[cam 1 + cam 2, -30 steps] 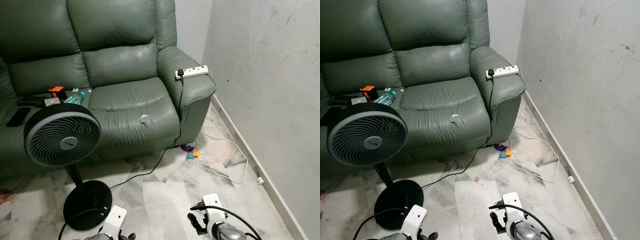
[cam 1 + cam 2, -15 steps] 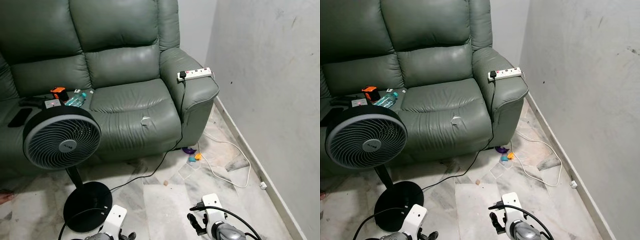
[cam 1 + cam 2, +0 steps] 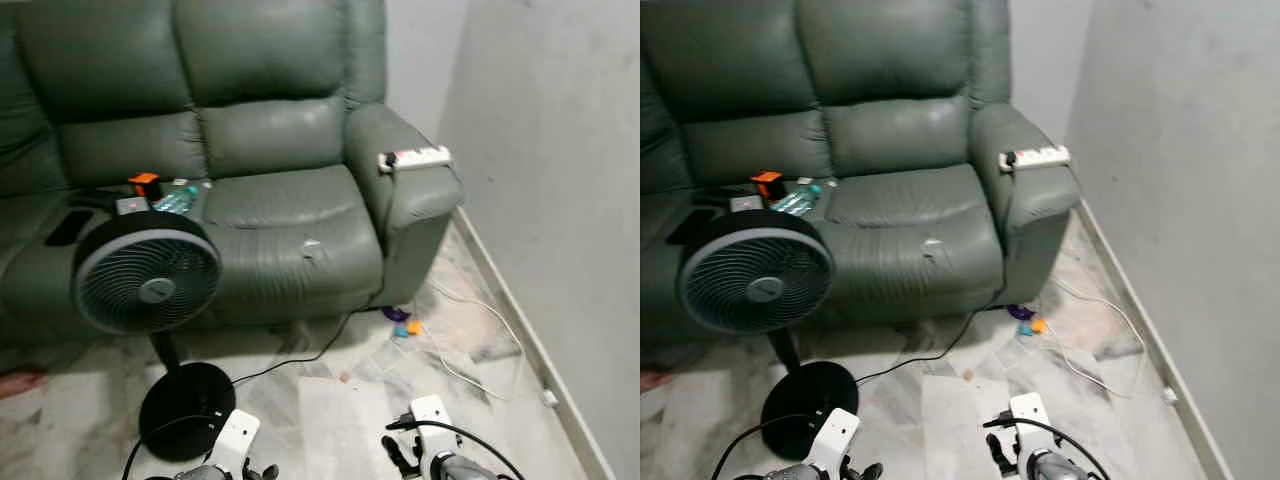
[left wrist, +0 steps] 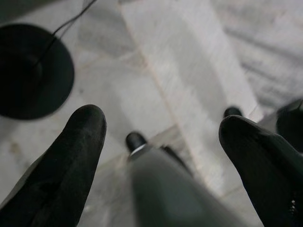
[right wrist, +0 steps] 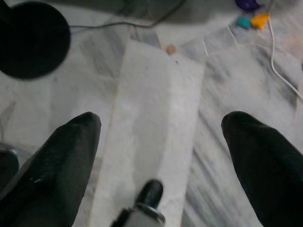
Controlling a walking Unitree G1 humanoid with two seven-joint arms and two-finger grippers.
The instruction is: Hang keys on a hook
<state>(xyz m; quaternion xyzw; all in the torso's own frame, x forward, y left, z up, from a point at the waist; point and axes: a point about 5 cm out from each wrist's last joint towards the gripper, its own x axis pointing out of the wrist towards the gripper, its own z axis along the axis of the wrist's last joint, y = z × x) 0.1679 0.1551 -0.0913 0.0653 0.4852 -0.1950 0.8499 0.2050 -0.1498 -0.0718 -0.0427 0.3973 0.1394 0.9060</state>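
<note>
You had both the left gripper (image 4: pixel 156 137) and right gripper (image 5: pixel 161 137) spread wide and empty, low over the floor (image 3: pixel 340 410). I saw no keys or hook; walking on risked snagging the fan (image 3: pixel 148 285) cable (image 3: pixel 300 358).

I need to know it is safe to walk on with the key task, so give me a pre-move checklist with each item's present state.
1. Keys in a gripper: not ok. The left gripper and the right gripper are both open, with nothing between their fingers.
2. Keys found: cannot tell; the small things on the green sofa are too blurred to name.
3. Hook found: not ok; none on the grey wall.
4. Path ahead: not ok. The standing fan and its black base stand front-left, its black cord runs over the floor.
5. Right side: not ok; a white cable lies on the floor tiles.
</note>
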